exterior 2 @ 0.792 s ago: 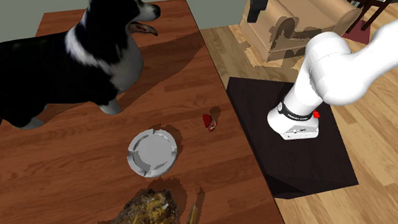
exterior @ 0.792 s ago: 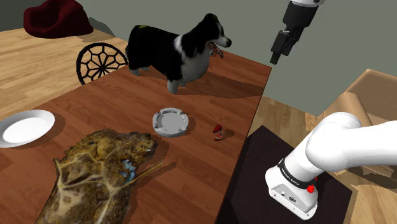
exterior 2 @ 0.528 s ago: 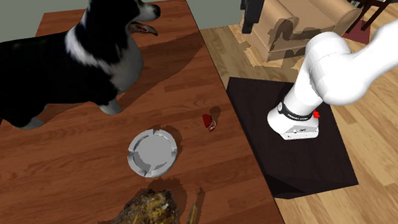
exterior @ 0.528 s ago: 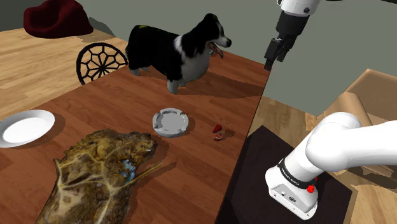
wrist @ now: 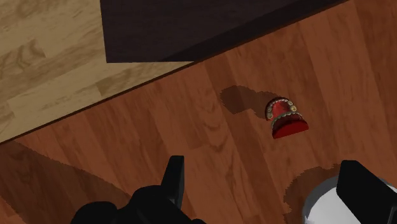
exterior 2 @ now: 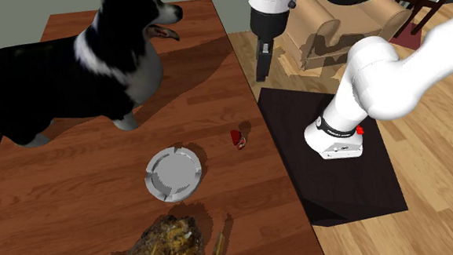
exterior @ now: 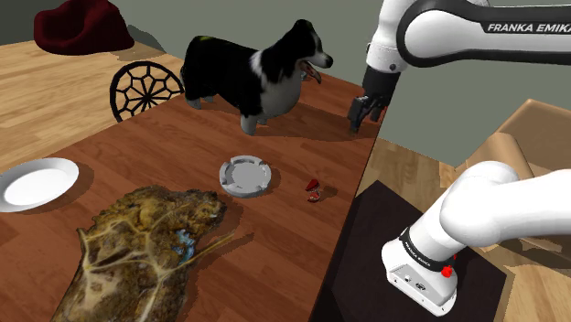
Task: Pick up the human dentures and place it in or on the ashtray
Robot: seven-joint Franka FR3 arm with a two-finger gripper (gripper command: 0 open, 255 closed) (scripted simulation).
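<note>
1. The dentures [exterior: 314,189] are tiny: red gums with a curved row of pale teeth, best seen in the wrist view [wrist: 286,117], where they throw a little shadow on the wood.
2. They're lying on the brown wooden desk [exterior: 274,247], close to the edge that faces the stand [exterior: 425,265], and near the ashtray [exterior: 246,176] but not touching it.
3. The ashtray is round and pale grey with notches in its rim.
4. The white arm comes up from the stand and across the shoulder view's upper right, with the wrist bent down.
5. The end effector [exterior: 364,112] points down and hangs in the air over the desk's edge, not far from the head of the black-and-white dog [exterior: 252,73] and well apart from the dentures.
6. In the wrist view the end effector [wrist: 267,175] has its fingers [wrist: 175,175] spread wide with nothing between them but bare wood. The dentures sit out ahead, nearer the other finger.
</note>
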